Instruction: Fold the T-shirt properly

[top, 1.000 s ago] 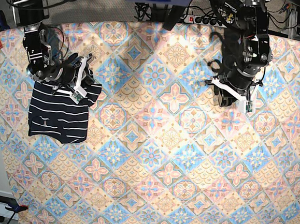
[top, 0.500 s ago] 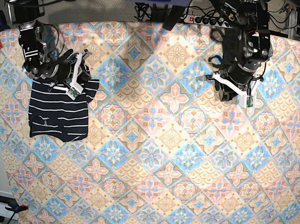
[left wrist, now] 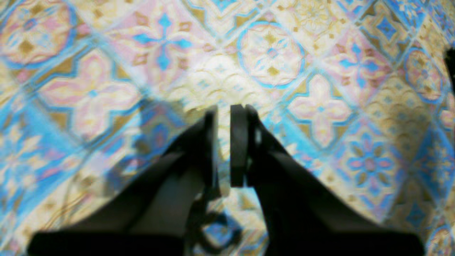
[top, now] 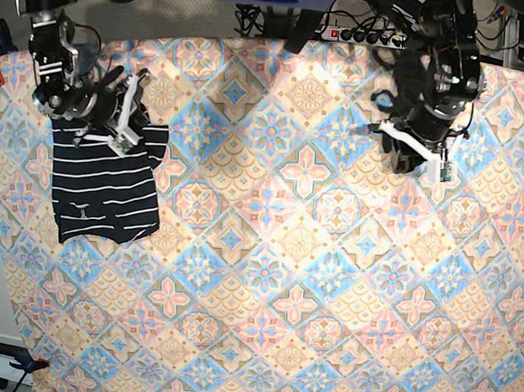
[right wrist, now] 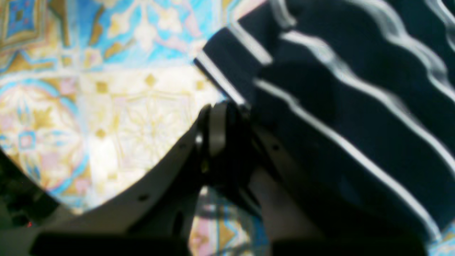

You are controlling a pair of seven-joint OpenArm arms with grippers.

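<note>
T-shirt: the T-shirt (top: 106,186) is lying near the left edge of the base view, on the patterned cloth (top: 294,253); it is being seen as a small, squarish bundle with its white stripes on top, so most of the folding is judged to be done already; one top corner is sticking out to the side near the right arm

Right gripper: the right gripper (right wrist: 227,117) is being held at the top edge of the T-shirt (right wrist: 355,106); its jaws are being kept nearly together; in the right wrist view a striped edge is lying right at the tips, but it cannot be told whether any cloth is being pinched between them; it is likely being kept here so the top edge can be pulled or pressed flat

Left gripper: the left gripper (left wrist: 224,117) is being held over bare cloth (left wrist: 284,71), well apart from the T-shirt; its jaws are nearly together with a thin gap between them, and nothing is being held; it is likely being kept out of the way so the other arm is given room

Patterned cloth: it is being used as the soft, flat floor for the folding; it is covering the whole table

Next need: the loose top corner is judged to need tucking or smoothing so the bundle is made neat

Risk: the neat layers could be dragged out of shape if the edge is being tugged too hard
</note>
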